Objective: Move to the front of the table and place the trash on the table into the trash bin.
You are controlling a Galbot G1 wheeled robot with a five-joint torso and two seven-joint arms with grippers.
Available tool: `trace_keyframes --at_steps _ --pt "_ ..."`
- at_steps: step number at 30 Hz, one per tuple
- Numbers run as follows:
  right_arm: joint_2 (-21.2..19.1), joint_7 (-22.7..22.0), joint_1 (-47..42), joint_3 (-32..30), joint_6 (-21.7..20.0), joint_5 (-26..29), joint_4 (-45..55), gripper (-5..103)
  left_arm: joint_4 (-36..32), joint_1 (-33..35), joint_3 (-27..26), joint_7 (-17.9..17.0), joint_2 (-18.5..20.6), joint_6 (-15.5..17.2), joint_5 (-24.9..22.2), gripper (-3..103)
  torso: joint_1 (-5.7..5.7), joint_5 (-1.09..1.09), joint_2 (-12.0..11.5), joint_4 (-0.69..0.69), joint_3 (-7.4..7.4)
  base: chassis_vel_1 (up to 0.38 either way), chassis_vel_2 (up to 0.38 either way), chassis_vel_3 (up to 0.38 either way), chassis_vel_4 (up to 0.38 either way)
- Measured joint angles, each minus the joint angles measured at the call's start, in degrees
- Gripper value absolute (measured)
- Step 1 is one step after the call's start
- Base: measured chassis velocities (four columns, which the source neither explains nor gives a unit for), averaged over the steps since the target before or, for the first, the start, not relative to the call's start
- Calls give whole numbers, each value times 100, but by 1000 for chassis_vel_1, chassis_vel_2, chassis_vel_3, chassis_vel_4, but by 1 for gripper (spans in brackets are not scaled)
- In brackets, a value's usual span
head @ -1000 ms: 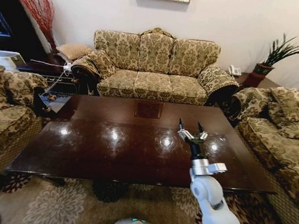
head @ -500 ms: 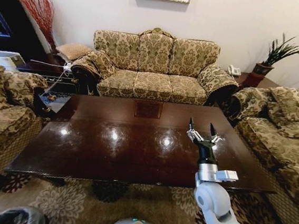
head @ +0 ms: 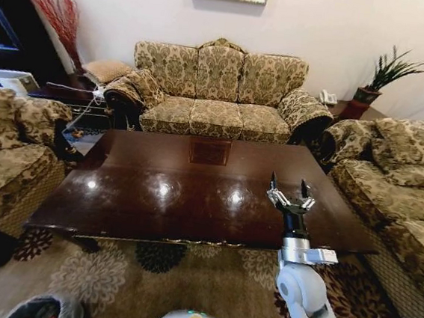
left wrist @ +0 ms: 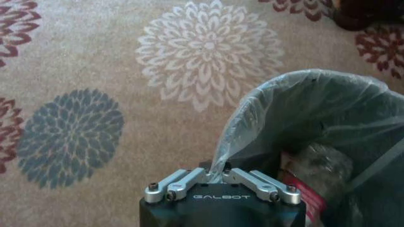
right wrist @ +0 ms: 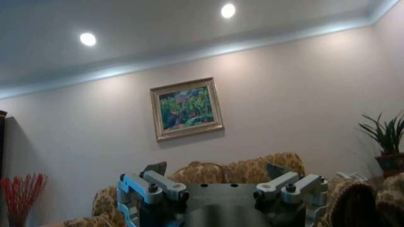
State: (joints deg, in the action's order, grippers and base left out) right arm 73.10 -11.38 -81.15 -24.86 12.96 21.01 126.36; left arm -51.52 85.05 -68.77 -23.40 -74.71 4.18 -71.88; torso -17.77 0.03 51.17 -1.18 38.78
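the table (head: 194, 191) sits in the middle of the room, its dark glossy top bare apart from a small square inlay (head: 210, 152) near the far edge and bright spots of ceiling light on the polish. patterned sofas ring it: one along the far wall (head: 218, 92), one on the left (head: 9, 154), one on the right (head: 397, 184). a framed painting (right wrist: 187, 109) hangs on the pale wall above the far sofa, a potted plant (head: 382, 74) stands in the right corner and red dried branches (head: 59, 18) in the left. the floor is a beige carpet (left wrist: 126, 71) with large flower medallions.

the right gripper (head: 287, 190) points forward, tilted slightly up, over the table's near right part, jaws spread wide with nothing between them.

the left gripper (left wrist: 222, 178) is low by the floor, jaws pressed together on the plastic liner at the rim of the trash bin (left wrist: 328, 123). inside the bin lies the trash (left wrist: 309, 179), a clear crumpled piece and something with a red label.
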Motion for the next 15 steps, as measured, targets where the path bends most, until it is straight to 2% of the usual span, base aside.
trace_keyframes --at_steps 6,8,11,12,14,15 --pt "20 5 13 -17 24 -12 -95 100 78 -53 0 107 -81 52 -1 2 -12 -3 -4 2 4 -18 4 13 -17" --pt "26 5 9 -20 34 -13 -110 100 94 -53 -8 129 -100 112 12 -1 -12 -3 -4 3 4 0 0 0 0" --pt "47 18 -35 -50 58 2 -142 100 43 41 -72 216 -175 475 79 13 -5 0 -3 -1 2 0 0 0 0" --pt "47 18 -35 -50 58 2 -142 100 43 41 -72 216 -175 475 79 13 -5 0 -3 -1 2 0 0 0 0" --pt "67 22 -54 -67 85 14 -184 100 -60 125 -104 307 -236 591 119 24 -3 -2 -3 2 1 0 0 0 0" --pt "67 22 -54 -67 85 14 -184 100 -60 125 -104 307 -236 591 119 24 -3 -2 -3 2 1 0 0 0 0"
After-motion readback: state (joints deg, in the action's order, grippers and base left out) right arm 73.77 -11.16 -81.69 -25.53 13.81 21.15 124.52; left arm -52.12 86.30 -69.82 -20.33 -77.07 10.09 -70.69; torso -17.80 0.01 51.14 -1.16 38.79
